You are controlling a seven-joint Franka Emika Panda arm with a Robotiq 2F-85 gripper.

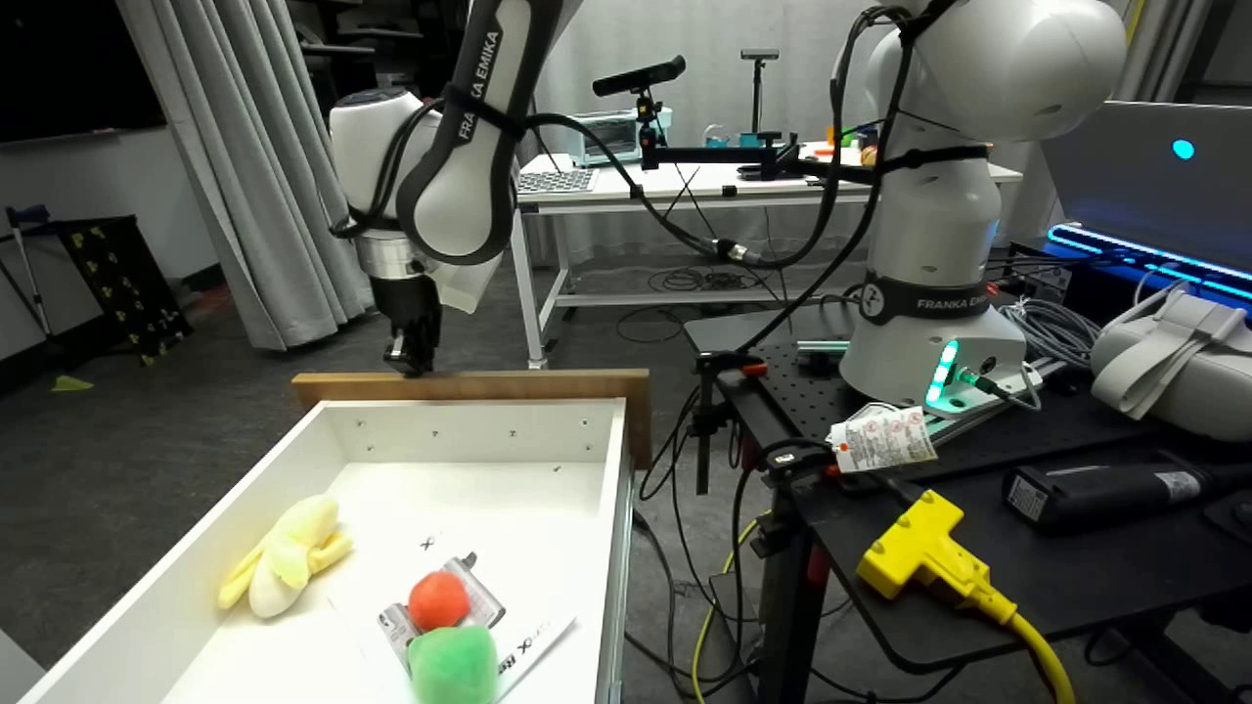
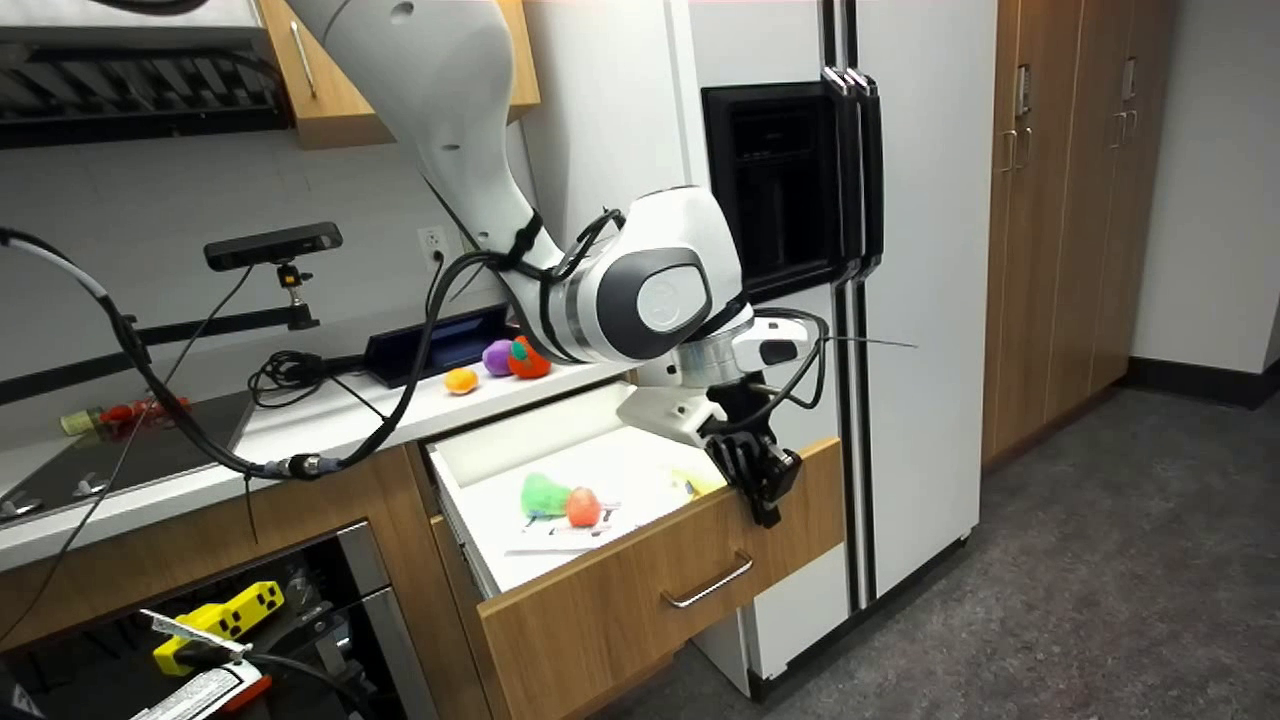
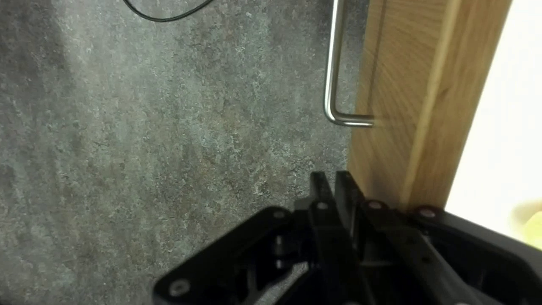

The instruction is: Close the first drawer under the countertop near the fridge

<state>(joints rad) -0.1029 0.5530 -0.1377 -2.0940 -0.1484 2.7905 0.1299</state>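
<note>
Low in the wrist view, the gripper [image 3: 332,175] is holding fingers [image 3: 322,190] nearly together, ideally for pushing the drawer [image 3: 455,106] squarely.

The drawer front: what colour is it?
The drawer front is brown wood-grain, seen best in an exterior view.

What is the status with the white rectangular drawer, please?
Black two-fingered gripper nearly shut, empty, outside the brown wooden front; contact unclear. White rectangular drawer open. Fuzzy green toy and round red ball inside, not visibly obstructing.
</note>
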